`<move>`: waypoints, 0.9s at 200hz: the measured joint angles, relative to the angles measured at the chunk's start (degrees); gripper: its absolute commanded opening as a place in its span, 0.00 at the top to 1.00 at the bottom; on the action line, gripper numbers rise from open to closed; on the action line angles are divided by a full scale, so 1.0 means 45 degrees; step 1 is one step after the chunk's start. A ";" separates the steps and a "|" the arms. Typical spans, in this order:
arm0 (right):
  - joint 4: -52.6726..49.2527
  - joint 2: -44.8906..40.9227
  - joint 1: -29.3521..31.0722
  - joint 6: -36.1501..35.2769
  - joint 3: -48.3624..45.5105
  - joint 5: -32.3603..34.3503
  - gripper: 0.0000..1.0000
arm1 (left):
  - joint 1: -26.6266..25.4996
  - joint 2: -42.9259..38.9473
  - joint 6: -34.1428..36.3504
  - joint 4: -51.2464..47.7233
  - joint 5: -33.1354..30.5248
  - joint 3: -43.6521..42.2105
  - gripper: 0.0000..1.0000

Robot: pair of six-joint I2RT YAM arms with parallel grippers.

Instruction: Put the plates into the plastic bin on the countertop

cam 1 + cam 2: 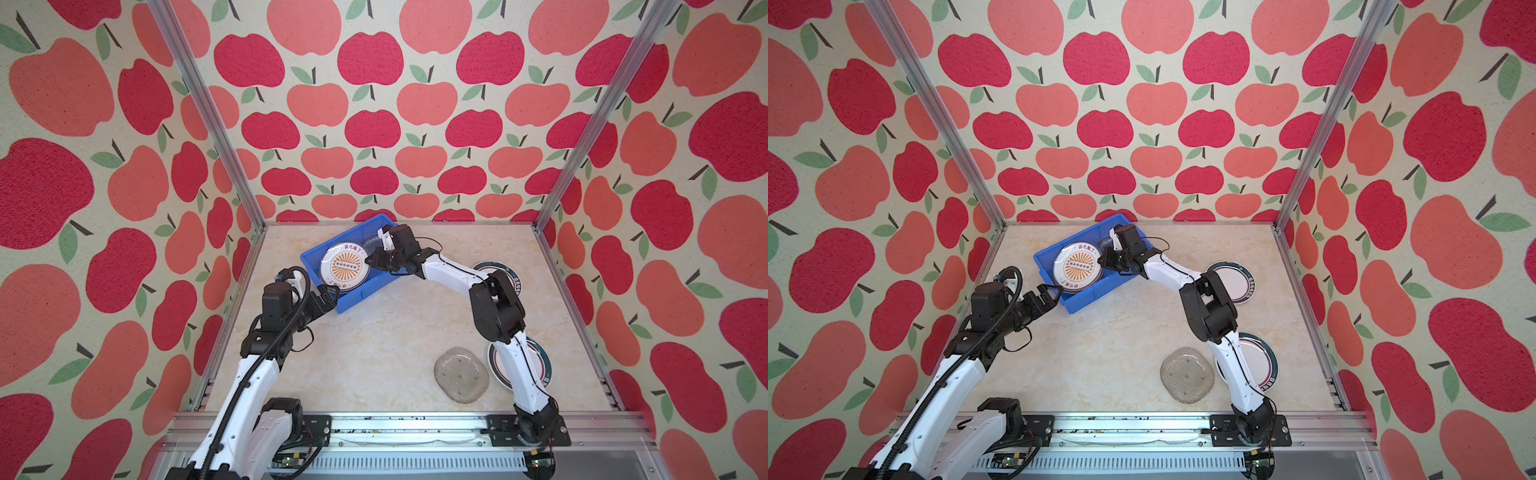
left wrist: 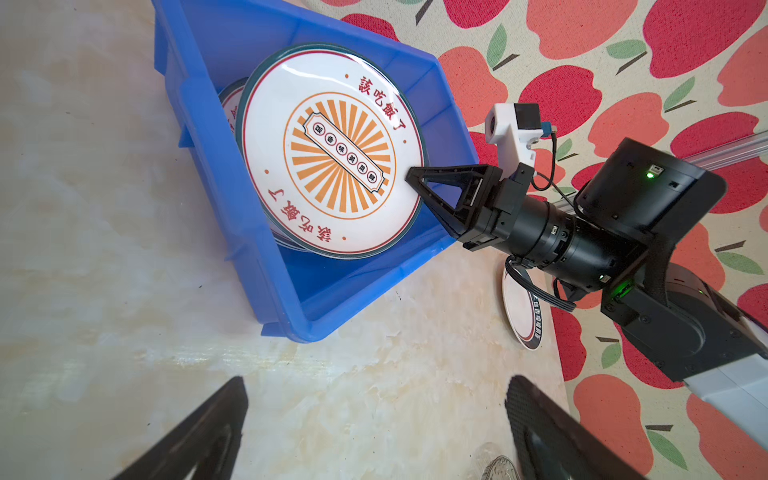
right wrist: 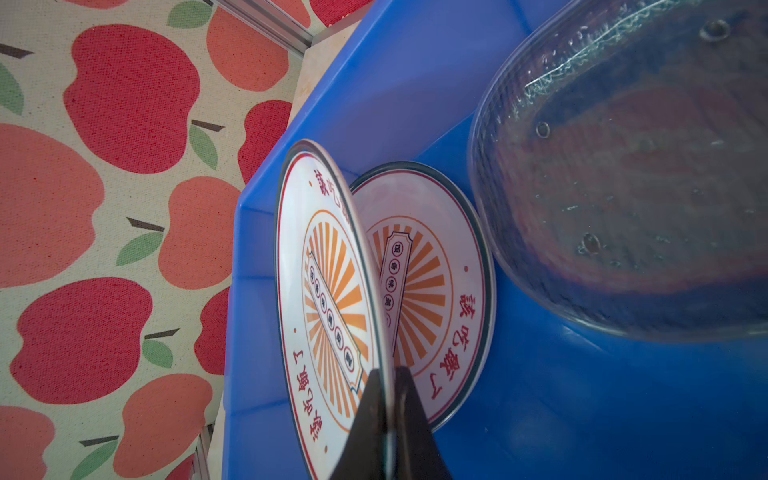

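Your right gripper (image 1: 368,261) pinches sunburst plate (image 1: 345,266) by rim, 3 o'clock edge. Tilted, guessing so it slides onto stack in bin (image 1: 357,297), counter's (image 1: 395,332) 11 o'clock. Left gripper (image 1: 1052,293) spread wide, empty, at bin's 7 o'clock.

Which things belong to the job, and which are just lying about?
Job: blue plastic bin; sunburst plate in right gripper; second sunburst plate, glass plate inside; on countertop: another glass plate, two green-rimmed plates.
Lying about: nothing; just apple-patterned walls, rails.

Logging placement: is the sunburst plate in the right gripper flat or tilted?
Tilted: held plate, rim pinched by right gripper, angles away from lower plate lying in bin.
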 measured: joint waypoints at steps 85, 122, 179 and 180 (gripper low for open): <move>-0.3619 0.1681 0.0092 -0.0996 0.5037 -0.0753 1.00 | 0.0078 -0.0019 0.0000 0.0000 0.0000 -0.0005 0.01; -0.4415 0.2035 0.0243 -0.1185 0.5702 -0.0733 1.00 | 0.0097 -0.0121 0.0005 -0.0005 0.0000 -0.0005 0.01; -0.4323 0.1783 0.0180 -0.1287 0.5187 -0.0806 1.00 | 0.0214 -0.0117 0.0000 0.0000 0.0010 -0.0005 0.01; -0.4303 0.1753 0.0170 -0.1287 0.5124 -0.0811 1.00 | 0.0214 -0.0117 0.0000 0.0005 0.0010 -0.0005 0.01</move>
